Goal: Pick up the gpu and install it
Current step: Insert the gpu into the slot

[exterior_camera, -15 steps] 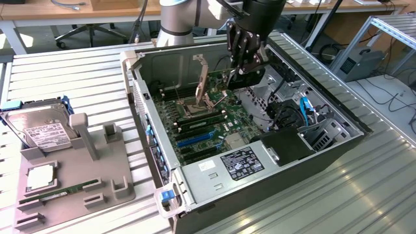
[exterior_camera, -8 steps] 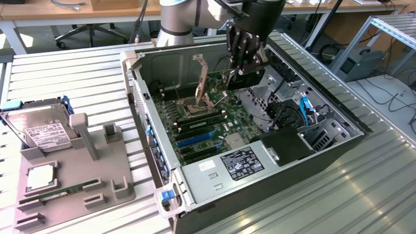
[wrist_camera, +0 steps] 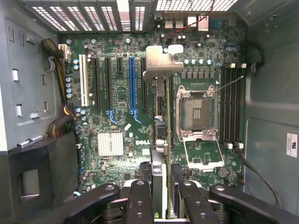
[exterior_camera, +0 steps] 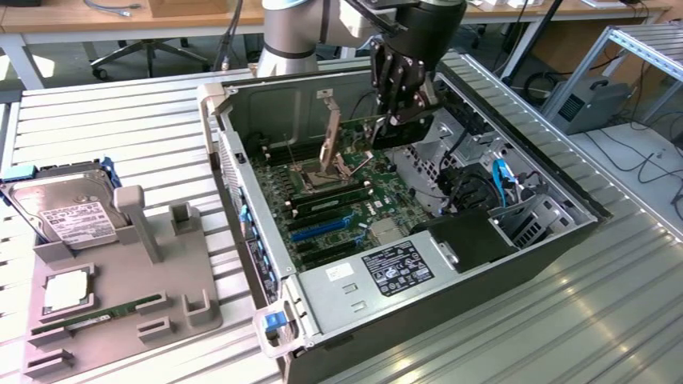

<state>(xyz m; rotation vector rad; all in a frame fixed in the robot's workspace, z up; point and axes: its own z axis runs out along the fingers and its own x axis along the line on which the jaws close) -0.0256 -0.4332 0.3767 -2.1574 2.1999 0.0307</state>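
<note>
gpu in pincer, hanging over open case

Exterior view, left to right: grey fixture tray (exterior_camera: 160, 276) on the desk (exterior_camera: 128, 136) holds hard drive (exterior_camera: 66, 210), RAM stick (exterior_camera: 91, 314). Open PC case (exterior_camera: 555, 210) holds motherboard (exterior_camera: 341, 204), sockets bare. Pincer (exterior_camera: 404, 100) is clamped on the gpu (exterior_camera: 333, 138), edge-on, above the board, silver bracket (wrist_camera: 161, 63) toward rear wall.

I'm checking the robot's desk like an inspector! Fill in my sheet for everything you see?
Surface: ridged metal table, bare in places.
Job's things: gpu held upright over the motherboard inside the open computer case.
Clutter: hard drive, RAM stick on a grey holder.
Grippers: gripper shut on the gpu's edge.
Cables: blue cable in case.
Surroundings: office chair, wooden desk.
</note>
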